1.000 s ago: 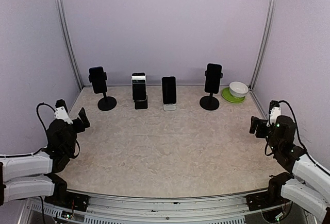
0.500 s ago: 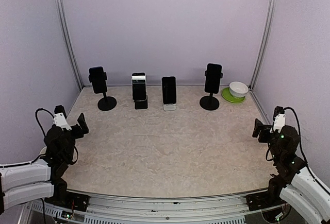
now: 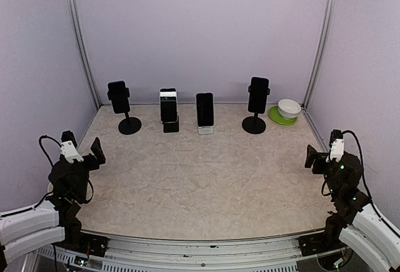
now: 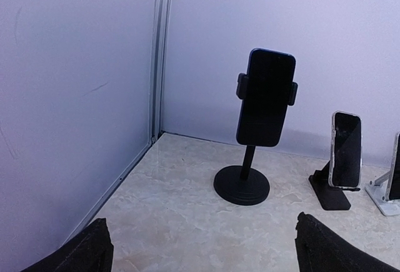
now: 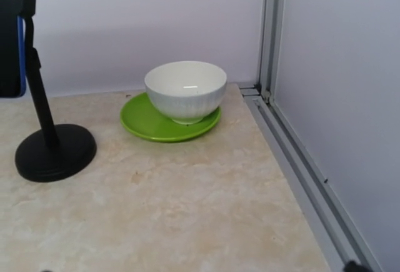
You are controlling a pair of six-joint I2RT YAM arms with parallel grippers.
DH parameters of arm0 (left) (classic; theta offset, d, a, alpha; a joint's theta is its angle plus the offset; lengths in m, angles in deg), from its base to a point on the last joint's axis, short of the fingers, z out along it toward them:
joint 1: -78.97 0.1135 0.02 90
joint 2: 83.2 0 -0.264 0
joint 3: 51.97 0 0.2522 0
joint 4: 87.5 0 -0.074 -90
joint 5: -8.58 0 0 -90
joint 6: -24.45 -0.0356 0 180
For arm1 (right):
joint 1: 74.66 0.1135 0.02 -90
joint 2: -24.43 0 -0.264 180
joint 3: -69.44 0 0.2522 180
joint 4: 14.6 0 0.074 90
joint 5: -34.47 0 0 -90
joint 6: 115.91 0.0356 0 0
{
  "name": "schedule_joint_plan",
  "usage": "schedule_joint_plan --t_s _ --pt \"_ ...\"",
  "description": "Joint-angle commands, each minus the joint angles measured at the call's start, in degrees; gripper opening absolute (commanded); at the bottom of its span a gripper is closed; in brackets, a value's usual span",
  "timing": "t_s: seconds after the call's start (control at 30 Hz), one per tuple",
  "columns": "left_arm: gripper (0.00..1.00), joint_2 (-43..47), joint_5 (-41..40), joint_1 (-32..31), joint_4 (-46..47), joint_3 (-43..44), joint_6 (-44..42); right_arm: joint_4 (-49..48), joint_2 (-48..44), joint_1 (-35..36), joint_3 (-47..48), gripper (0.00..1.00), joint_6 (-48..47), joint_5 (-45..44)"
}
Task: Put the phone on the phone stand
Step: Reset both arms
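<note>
The left gripper at lower left and the right gripper at lower right both gape wide, empty. Each phone sits upright on a phone stand, in a row across mid-frame.

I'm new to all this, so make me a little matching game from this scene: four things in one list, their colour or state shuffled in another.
Things:
1 bowl
2 plate
3 leftmost phone
4 left gripper

Descriptions:
A green, beneath another item
B open, holding nothing
C white, sitting on a dish
D black, clamped on a round-based stand

Pairs: 1-C, 2-A, 3-D, 4-B
</note>
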Motion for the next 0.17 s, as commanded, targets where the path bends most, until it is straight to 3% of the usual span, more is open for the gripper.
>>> schedule_joint_plan --t_s 0.0,0.13 --pt "0.99 -0.70 2.12 -0.31 3.24 -3.40 -1.40 -2.12 -0.50 -0.47 -0.91 1.00 -1.07 0.95" --pt "0.99 -3.50 1.82 -0.33 4.54 -2.72 -1.48 -2.95 0.90 -0.41 -0.85 1.00 -1.13 0.91"
